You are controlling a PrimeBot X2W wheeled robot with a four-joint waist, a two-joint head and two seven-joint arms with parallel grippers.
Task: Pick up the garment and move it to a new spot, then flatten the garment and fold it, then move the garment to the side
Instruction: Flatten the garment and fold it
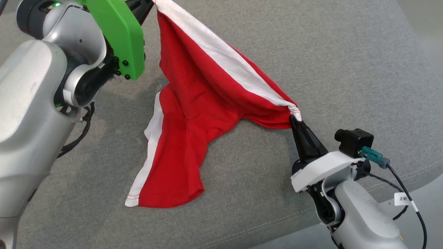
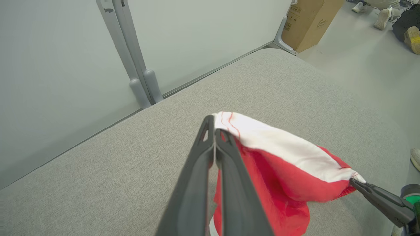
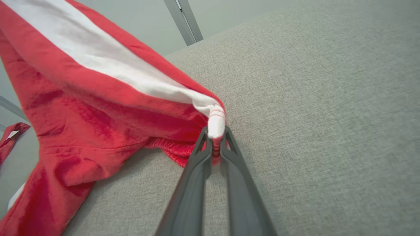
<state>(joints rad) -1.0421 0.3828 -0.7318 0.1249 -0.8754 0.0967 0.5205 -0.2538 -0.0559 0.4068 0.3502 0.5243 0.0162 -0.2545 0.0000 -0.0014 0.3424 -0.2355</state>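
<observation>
Head view, left end effector (image 2: 215, 127) and right end effector (image 1: 295, 119) pinching garment (image 1: 200, 103) edge, bare cushion (image 1: 346, 69) around

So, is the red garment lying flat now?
No. The garment hangs crumpled between the left gripper and right gripper; only its lower part rests on the surface.

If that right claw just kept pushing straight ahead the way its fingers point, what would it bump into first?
The red garment with the white band: the right gripper is shut on its corner. Beyond that, probably the grey fabric cushion, though depth is unclear.
</observation>
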